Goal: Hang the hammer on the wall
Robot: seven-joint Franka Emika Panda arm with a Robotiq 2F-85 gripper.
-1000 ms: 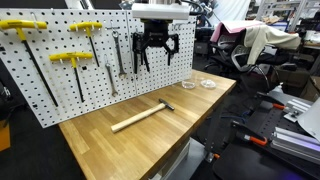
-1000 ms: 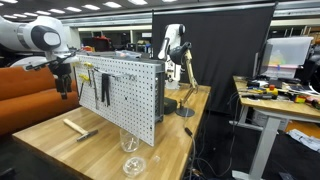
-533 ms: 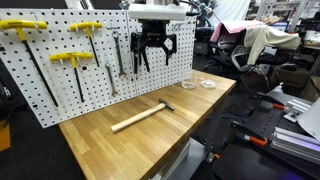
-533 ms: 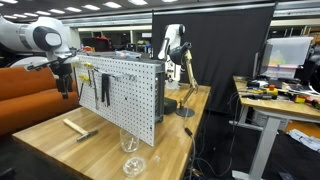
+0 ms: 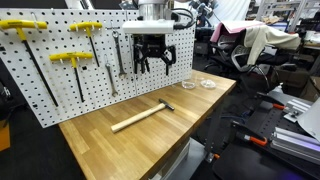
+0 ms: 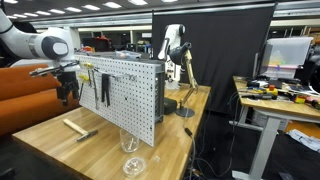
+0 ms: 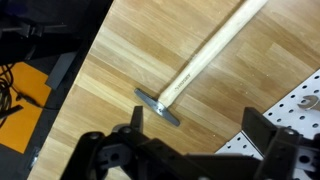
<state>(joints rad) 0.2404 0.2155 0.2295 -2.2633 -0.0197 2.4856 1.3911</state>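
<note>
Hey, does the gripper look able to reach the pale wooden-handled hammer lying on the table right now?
Probably yes. The open gripper hangs above the pale-handled hammer, which lies flat on the wooden table, and nothing stands between them.

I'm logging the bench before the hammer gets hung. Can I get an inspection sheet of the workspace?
Surface: wooden table, level.
Job's things: hammer lying flat on the table, not gripped; pegboard wall standing upright behind it.
Clutter: yellow T-handled tools hanging on the pegboard; glass dishes at the table's end.
Grippers: gripper open, holding nothing, above the hammer's head.
Cables: dark cables beside the table edge, wrist view.
Surroundings: office chairs and desks.
</note>
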